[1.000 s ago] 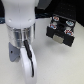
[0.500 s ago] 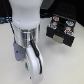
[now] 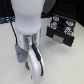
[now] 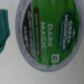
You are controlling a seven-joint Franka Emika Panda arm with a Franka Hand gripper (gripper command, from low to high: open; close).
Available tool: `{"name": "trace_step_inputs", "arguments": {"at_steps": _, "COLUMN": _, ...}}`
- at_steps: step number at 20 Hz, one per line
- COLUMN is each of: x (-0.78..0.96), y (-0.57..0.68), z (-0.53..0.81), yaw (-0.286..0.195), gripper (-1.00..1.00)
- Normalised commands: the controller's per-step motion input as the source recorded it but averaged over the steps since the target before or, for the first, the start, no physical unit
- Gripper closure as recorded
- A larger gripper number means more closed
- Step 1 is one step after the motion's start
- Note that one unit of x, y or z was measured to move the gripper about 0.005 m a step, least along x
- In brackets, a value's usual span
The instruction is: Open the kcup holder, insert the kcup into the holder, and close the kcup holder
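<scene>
Exterior view: the white robot arm (image 3: 27,25) fills the middle and the exterior view's left, reaching down toward a pale tabletop (image 3: 60,65), and its wrist and lower body hide the claw (image 3: 25,64) almost entirely, so whether the fingers are spread or pressed together cannot be told from either picture. A small speck of green shows at the arm's lower edge, close to the table, and may be the pod, though it is too small to be sure. The black holder (image 3: 61,31) sits on the table toward the exterior view's right, apart from the arm, with its grey front panels facing the camera and small red and white marks on its top. In the wrist view the pod (image 4: 50,31) fills most of the picture, seen lid-on: a round green foil with a white rim and printed lettering, lying against the pale surface right under the camera. One finger can be made out beside it, not touching it. The finger, a teal shape (image 4: 4,31), lies at the edge of that picture, just beside the pod and blurred. Behind the table in the exterior view the room is dark.
</scene>
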Motion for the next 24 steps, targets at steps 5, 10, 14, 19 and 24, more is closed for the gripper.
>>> {"name": "trace_step_inputs", "arguments": {"at_steps": 5, "x": -0.06, "y": 0.00, "z": 0.00, "yaw": -0.025, "gripper": 1.00}}
{"name": "trace_step_inputs", "arguments": {"at_steps": 10, "x": 0.02, "y": 0.01, "z": 0.01, "yaw": -0.021, "gripper": 1.00}}
{"name": "trace_step_inputs", "arguments": {"at_steps": 14, "x": 0.05, "y": 0.05, "z": 0.16, "yaw": -0.023, "gripper": 1.00}}
{"name": "trace_step_inputs", "arguments": {"at_steps": 19, "x": 0.07, "y": 0.16, "z": 0.38, "yaw": -0.032, "gripper": 1.00}}
{"name": "trace_step_inputs", "arguments": {"at_steps": 24, "x": 0.06, "y": 0.40, "z": 0.77, "yaw": -0.008, "gripper": 1.00}}
